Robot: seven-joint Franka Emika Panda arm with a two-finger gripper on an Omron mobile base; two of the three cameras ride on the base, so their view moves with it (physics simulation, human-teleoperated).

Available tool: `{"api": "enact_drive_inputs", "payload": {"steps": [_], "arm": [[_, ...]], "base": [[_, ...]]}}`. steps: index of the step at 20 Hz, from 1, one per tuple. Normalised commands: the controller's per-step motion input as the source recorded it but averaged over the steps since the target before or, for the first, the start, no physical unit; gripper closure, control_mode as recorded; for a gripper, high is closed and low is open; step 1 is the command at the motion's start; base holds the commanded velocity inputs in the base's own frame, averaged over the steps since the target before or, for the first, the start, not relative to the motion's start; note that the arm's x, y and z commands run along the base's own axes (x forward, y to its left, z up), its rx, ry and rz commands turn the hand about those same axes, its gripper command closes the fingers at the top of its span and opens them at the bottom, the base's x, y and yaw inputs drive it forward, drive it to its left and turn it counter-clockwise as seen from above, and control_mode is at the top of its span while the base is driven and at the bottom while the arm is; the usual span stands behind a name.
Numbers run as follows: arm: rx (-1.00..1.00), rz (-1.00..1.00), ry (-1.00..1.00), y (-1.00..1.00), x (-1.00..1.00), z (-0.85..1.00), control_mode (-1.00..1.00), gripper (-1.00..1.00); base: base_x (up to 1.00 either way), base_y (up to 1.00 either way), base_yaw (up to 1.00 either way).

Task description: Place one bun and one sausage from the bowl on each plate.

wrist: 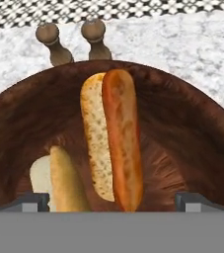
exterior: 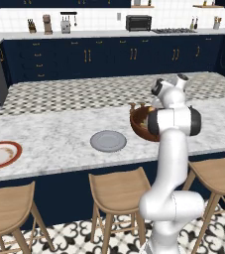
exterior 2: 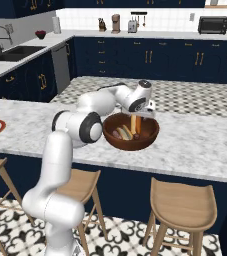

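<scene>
now open gripper (exterior 2: 134, 121) hovers over bowl (exterior 2: 148, 140).

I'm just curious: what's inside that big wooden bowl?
In the bowl, a sausage lies against a bun, with another bun lower down. The right base view shows more pieces, too small to name. Their undersides are hidden.

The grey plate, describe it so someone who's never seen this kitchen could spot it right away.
On the marble island counter with wooden stools beneath, look left of the wooden bowl. The grey plate lies flat there, plain and bare, unlike the orange-rimmed white plate at the far left.
</scene>
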Motion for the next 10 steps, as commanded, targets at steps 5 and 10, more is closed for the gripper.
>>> {"api": "enact_drive_inputs", "payload": {"steps": [5,10], "arm": [[0.03,0.0,0.0,-0.11,0.56,-0.38,-1.0,-1.0],[0.01,0.0,0.04,-0.03,0.16,-0.28,-1.0,-1.0]], "base": [[0.0,0.0,0.0],[0.0,0.0,0.0]]}}
